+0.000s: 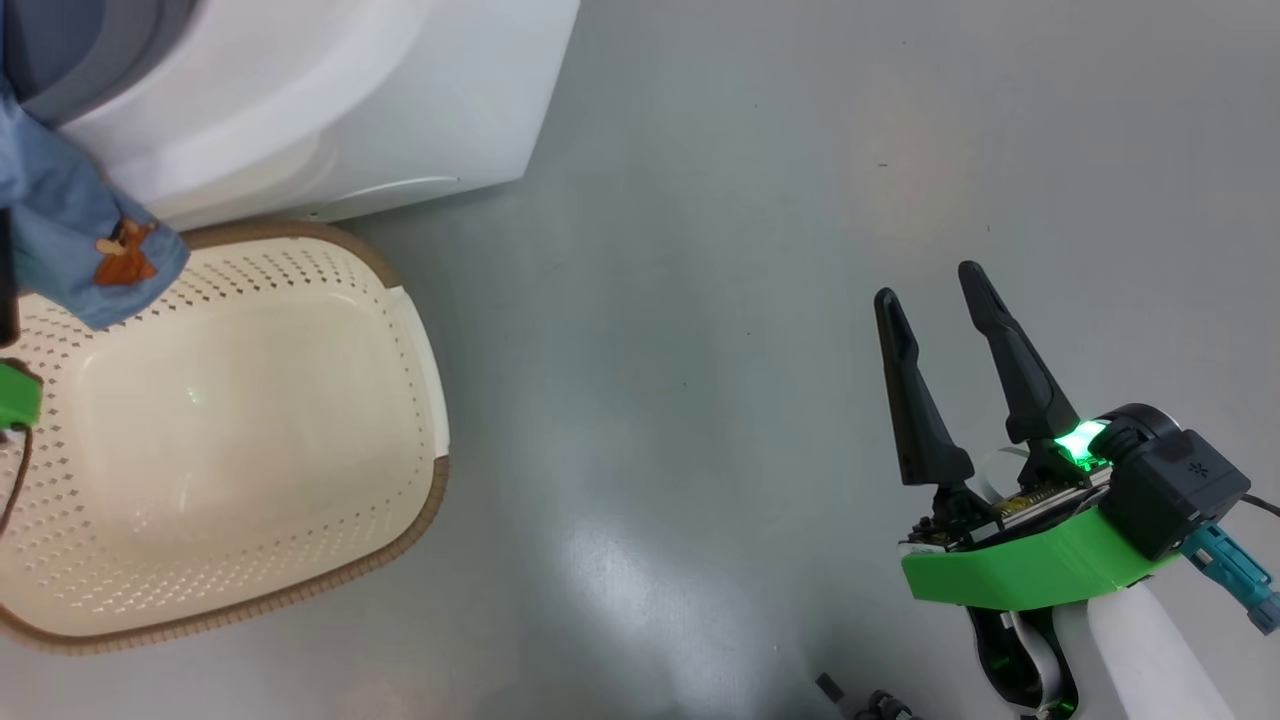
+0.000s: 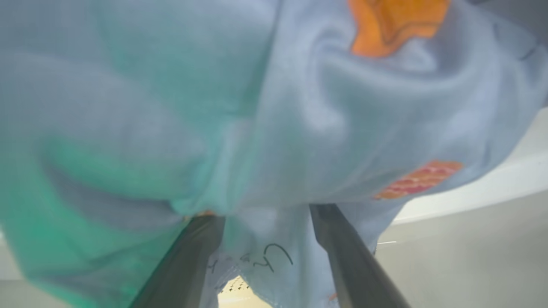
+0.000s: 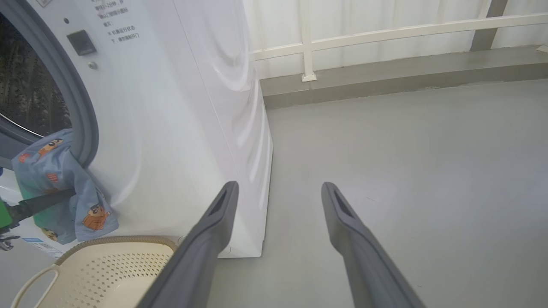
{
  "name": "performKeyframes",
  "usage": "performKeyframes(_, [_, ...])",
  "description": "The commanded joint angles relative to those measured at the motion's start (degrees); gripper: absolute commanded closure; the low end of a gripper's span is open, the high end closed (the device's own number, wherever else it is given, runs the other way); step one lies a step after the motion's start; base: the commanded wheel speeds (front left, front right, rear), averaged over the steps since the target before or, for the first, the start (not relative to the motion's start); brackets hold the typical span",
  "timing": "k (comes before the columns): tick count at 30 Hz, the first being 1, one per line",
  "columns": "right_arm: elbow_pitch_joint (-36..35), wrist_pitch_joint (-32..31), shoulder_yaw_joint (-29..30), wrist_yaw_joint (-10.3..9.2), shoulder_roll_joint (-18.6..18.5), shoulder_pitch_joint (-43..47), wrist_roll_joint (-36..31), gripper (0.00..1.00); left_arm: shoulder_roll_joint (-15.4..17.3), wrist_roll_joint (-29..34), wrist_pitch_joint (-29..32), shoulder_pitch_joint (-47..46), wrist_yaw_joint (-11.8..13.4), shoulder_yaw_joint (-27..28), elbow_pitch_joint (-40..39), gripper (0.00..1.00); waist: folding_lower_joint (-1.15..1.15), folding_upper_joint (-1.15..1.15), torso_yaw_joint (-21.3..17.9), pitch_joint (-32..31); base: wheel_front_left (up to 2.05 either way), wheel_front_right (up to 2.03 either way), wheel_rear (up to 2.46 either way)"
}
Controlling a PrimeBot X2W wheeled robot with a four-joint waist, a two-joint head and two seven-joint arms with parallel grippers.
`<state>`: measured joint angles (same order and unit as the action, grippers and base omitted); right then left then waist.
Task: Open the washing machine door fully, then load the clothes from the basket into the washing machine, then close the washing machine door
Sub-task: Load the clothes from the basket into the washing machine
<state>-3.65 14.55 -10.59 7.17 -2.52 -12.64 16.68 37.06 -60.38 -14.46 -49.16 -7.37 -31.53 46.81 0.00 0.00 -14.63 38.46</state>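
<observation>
The white washing machine (image 1: 350, 100) stands at the upper left, its drum (image 3: 25, 85) showing inside the grey gasket (image 3: 72, 94). One of the clothes, a light blue garment (image 3: 51, 171) with orange prints, hangs over the gasket's lower lip. My left gripper (image 2: 267, 211) is pushed into this garment (image 2: 274, 107), jaws apart, with fabric draped over and between the fingers. The cream basket (image 1: 420, 370) below it holds nothing. My right gripper (image 1: 927, 282) hovers open over bare floor, far right of the basket. The washing machine door is out of view.
Grey floor (image 1: 700, 300) stretches right of the machine and the basket (image 3: 115, 241). In the right wrist view, a raised ledge (image 3: 385, 72) and a white railing (image 3: 308, 42) run along the far wall. Small dark parts (image 1: 870, 705) sit at the head view's bottom edge.
</observation>
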Motion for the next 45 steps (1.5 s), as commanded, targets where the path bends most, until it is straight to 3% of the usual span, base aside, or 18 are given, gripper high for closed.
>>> performKeyframes(1, [-1.31,0.45,-0.99,0.32,-0.36,0.00,0.16,0.00,2.88,0.24,-0.53,-2.20,-0.12,2.42,-0.81,0.93,0.00,0.00,0.14,-0.15,0.00,0.00,0.00])
performKeyframes(2, [-1.22,0.45,-0.95,0.32,-0.36,-0.02,0.16,0.00,2.77,0.22,-0.53,-2.08,-0.12,2.34,-0.98,1.00,0.00,0.00,0.23,-0.29,0.00,0.00,0.00])
performKeyframes(18, [1.75,0.45,-0.99,0.32,-0.36,-0.94,0.44,0.00,1.84,0.33,-0.53,4.94,-0.12,-0.96,-7.79,1.00,0.00,0.00,2.74,-5.17,0.00,0.00,0.00])
performKeyframes(28, [3.70,0.45,-0.91,0.32,-0.36,-1.29,0.47,0.00,2.26,4.46,-0.53,7.56,-0.12,5.01,-17.37,1.00,0.00,0.00,4.16,-7.73,0.00,0.00,0.00])
performKeyframes(34, [3.17,0.45,-1.89,0.32,-0.36,-1.22,0.77,0.00,4.33,4.12,-0.53,3.25,-0.12,5.67,-19.00,1.00,0.00,0.00,3.01,-6.17,0.00,0.00,0.00])
performKeyframes(45, [-1.28,0.45,-2.85,0.32,-0.36,1.49,2.10,0.00,11.71,1.74,2.46,-13.98,-0.12,-0.28,-12.37,1.00,0.00,0.00,-3.26,0.94,0.00,0.00,0.00])
